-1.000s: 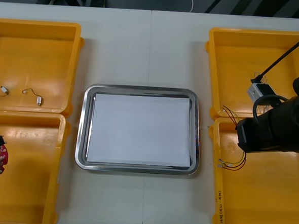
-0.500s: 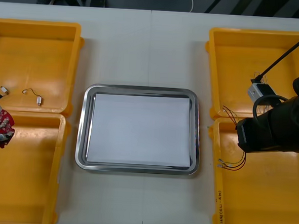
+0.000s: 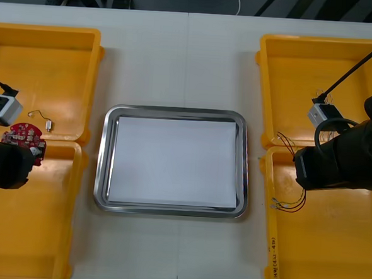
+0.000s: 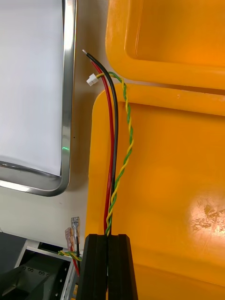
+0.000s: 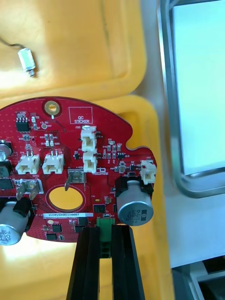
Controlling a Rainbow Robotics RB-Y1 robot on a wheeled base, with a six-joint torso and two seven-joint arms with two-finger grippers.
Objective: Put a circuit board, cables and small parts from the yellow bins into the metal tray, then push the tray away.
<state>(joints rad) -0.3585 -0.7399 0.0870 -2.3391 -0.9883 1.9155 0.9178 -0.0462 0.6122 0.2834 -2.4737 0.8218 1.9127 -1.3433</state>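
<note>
Left wrist view, circuit board (image 5: 65, 136) between fingers (image 5: 88, 262)

Open worktop (image 3: 178, 57) ran all round the metal tray (image 3: 175, 110), whose white inside lay bare, and a narrow strip separated its rim from the yellow bins (image 3: 45, 61) on either side. Between the tray and the left claw (image 5: 105, 229), clamped on the circuit board (image 3: 25, 141), stood the bin wall; likewise for the right claw (image 4: 108, 236), pinching cables (image 4: 114, 140).
</note>
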